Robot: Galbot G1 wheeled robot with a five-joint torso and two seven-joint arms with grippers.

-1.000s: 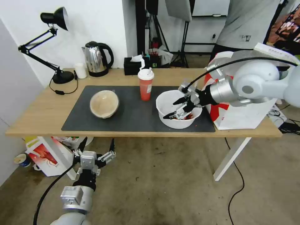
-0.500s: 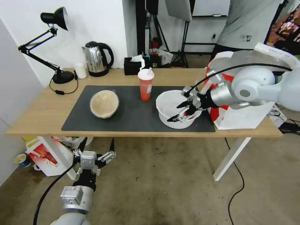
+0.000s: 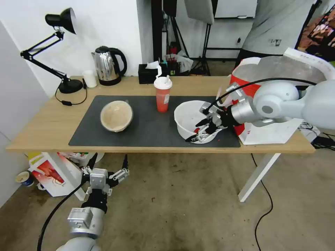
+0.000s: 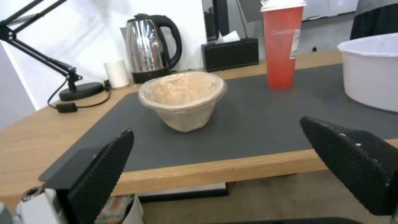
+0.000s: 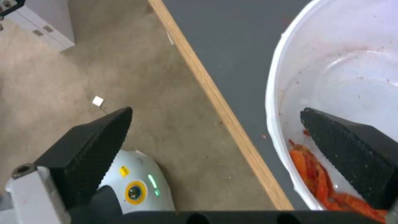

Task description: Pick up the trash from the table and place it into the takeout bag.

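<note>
Straddling the near rim of the white plastic bowl (image 3: pixel 193 120) at centre right of the head view: right gripper (image 3: pixel 203 129), spread, one finger (image 5: pixel 352 155) inside the wall above the red scraps (image 5: pixel 327 186), the other finger (image 5: pixel 89 146) outside, over the table (image 3: pixel 49 129) edge and the floor. Not yet pinched on anything. Sitting on the right end of the dark grey mat (image 3: pixel 146 132), just left of the takeout bag (image 3: pixel 272 129), which stands open at the right edge of the frame with foil lining showing. Probably light and thin-walled, so likely to flex and tip under a one-sided grip; greasy inside, so slip possible. Best hold judged to be the rolled rim, the stiffest part, squeezed firmly and kept level so the scraps stay put. Waiting further left on the mat: red drink cup (image 3: pixel 162 94) with white lid and straw at upper centre, tall and easy to topple; tan lidded bowl (image 3: pixel 116 115) at centre left, film-covered, soft-walled by the look. Parked low at lower left, just above table height: left gripper (image 3: pixel 108 164), fingers (image 4: pixel 104 168) wide apart, pointed toward the tan bowl
</note>
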